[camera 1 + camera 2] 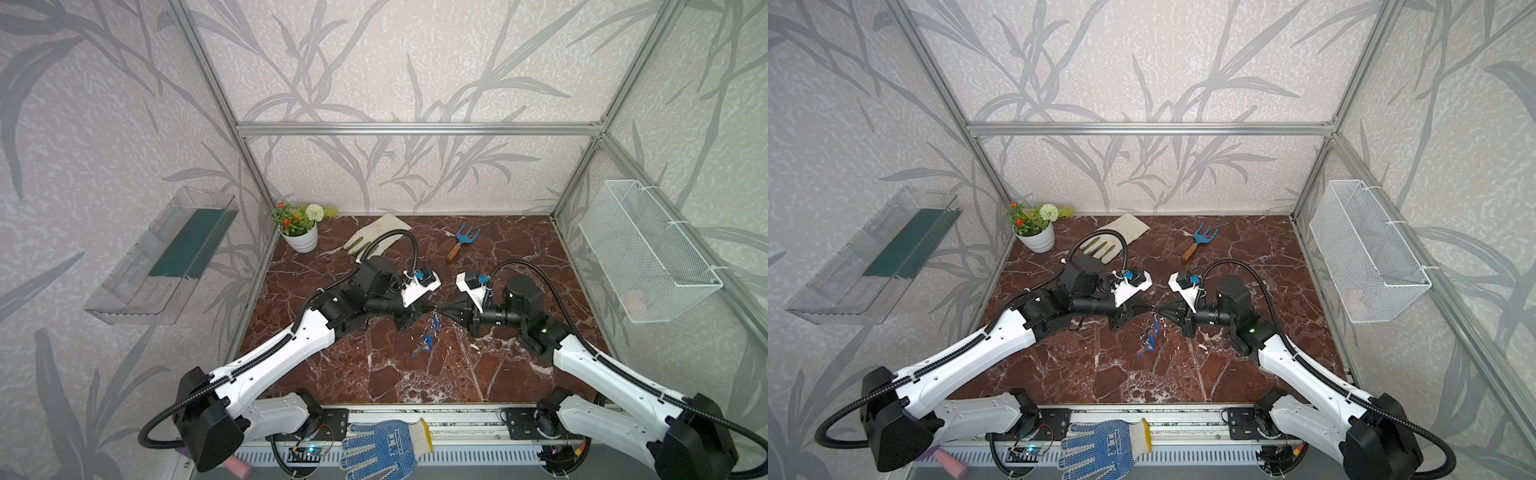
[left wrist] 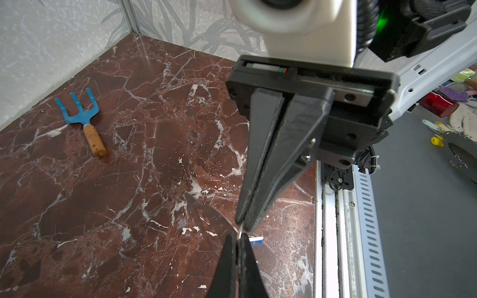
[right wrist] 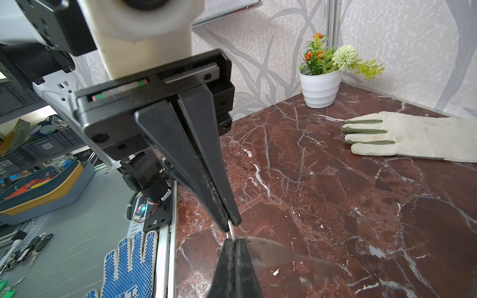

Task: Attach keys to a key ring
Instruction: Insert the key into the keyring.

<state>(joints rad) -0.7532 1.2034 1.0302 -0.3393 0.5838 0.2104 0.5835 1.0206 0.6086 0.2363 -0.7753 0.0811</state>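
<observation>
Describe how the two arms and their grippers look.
The left arm and right arm have white shells over black joints, and a black ribbed cable loops along each. Each wrist carries a white camera mount. The left gripper and right gripper have black, tapering wedge fingers. A green light glows on the right arm.
</observation>
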